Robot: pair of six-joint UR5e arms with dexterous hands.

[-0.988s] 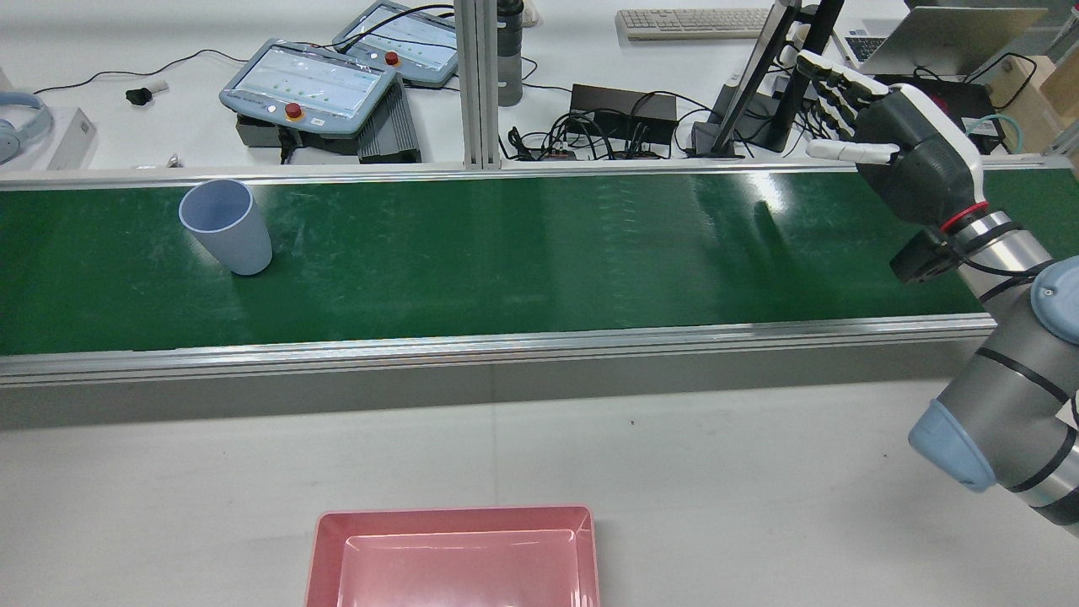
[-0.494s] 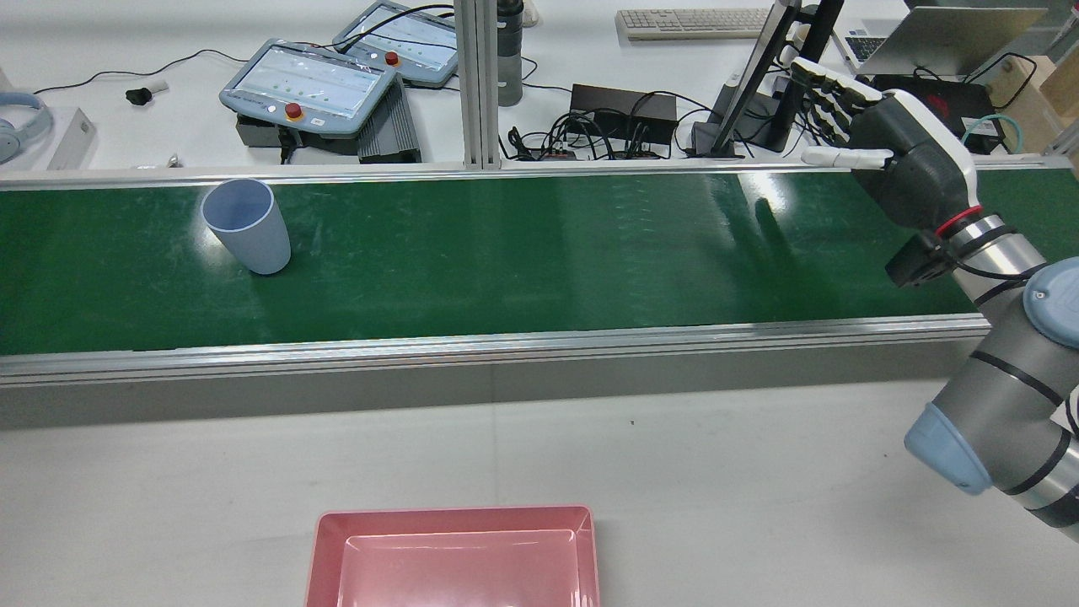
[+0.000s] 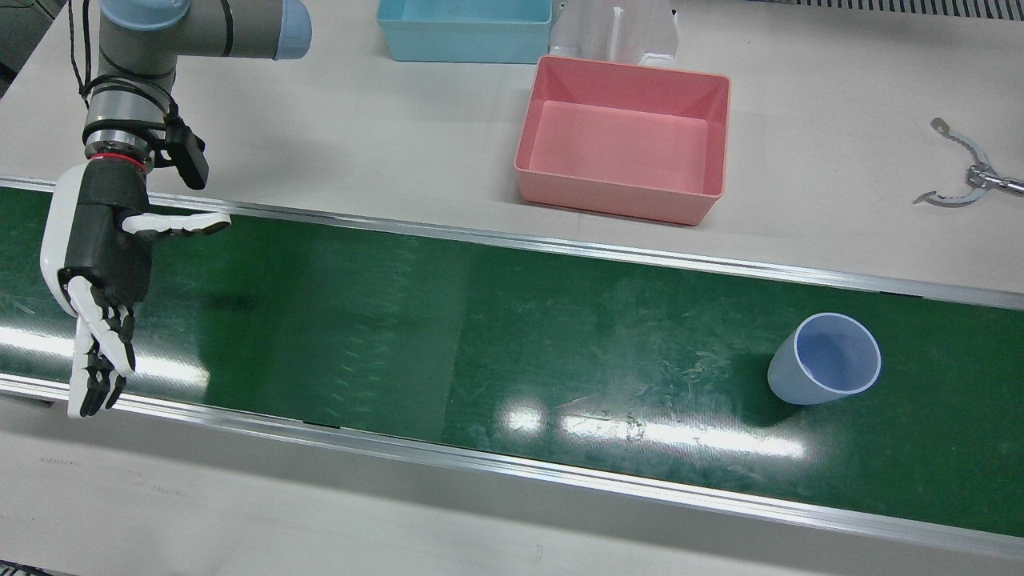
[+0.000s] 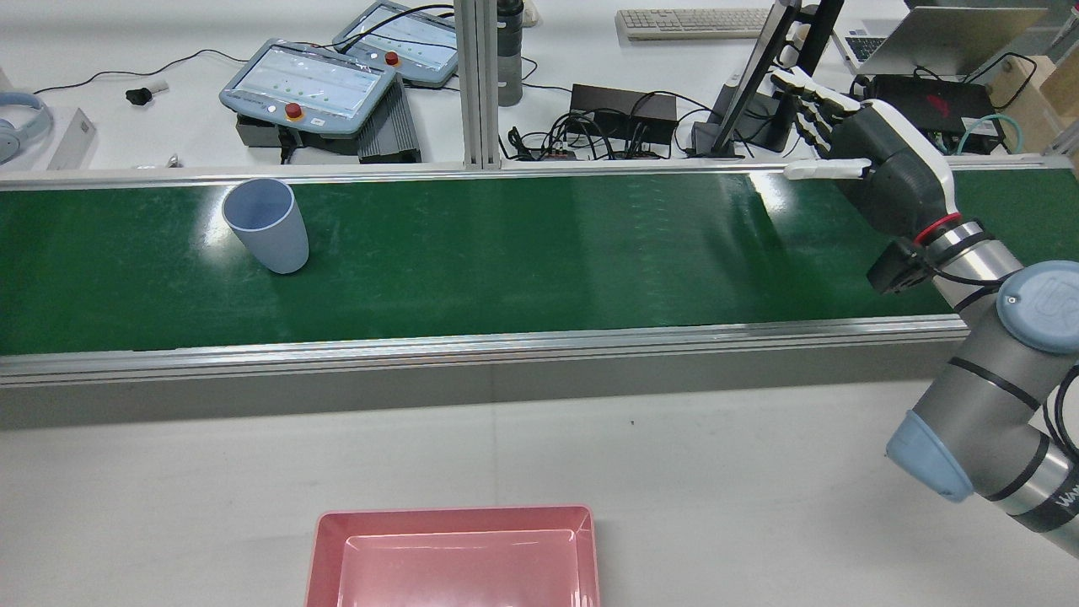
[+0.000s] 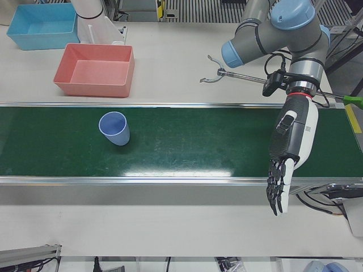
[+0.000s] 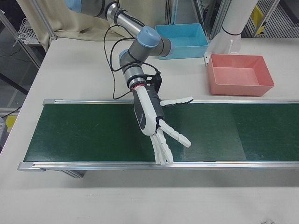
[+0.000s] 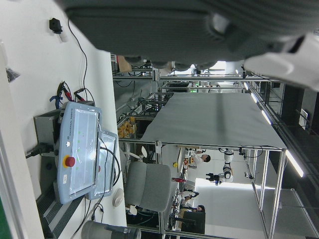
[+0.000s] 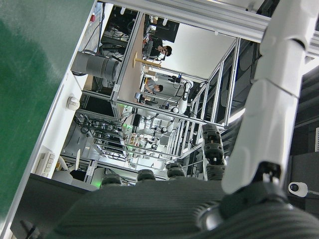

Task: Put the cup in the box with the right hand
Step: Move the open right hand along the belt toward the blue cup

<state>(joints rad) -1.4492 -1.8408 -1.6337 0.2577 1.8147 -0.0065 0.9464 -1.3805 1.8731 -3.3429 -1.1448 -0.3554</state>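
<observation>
A pale blue cup [image 3: 824,368] [image 4: 270,228] [image 5: 115,128] stands upright and alone on the green belt [image 3: 480,320]. The empty pink box [image 3: 624,200] [image 4: 324,556] [image 5: 93,88] [image 6: 238,88] sits on the white table beside the belt. Far along the belt from the cup, my right hand [image 3: 100,240] [image 4: 893,173] [image 6: 149,114] hovers open, fingers spread, holding nothing. My left hand [image 5: 292,139] hangs open over the belt's other end, beyond the cup, fingers straight and pointing past the outer rail.
A blue bin [image 3: 464,32] [image 6: 184,35] stands behind the pink box next to a white pedestal [image 3: 616,32]. Metal tongs [image 3: 964,176] [image 5: 227,75] lie on the table. Aluminium rails [image 4: 506,341] edge the belt. Teach pendants [image 4: 308,84] and cables lie beyond it.
The cup has travelled along the belt toward my right hand. My right hand has moved a little toward the cup, staying open.
</observation>
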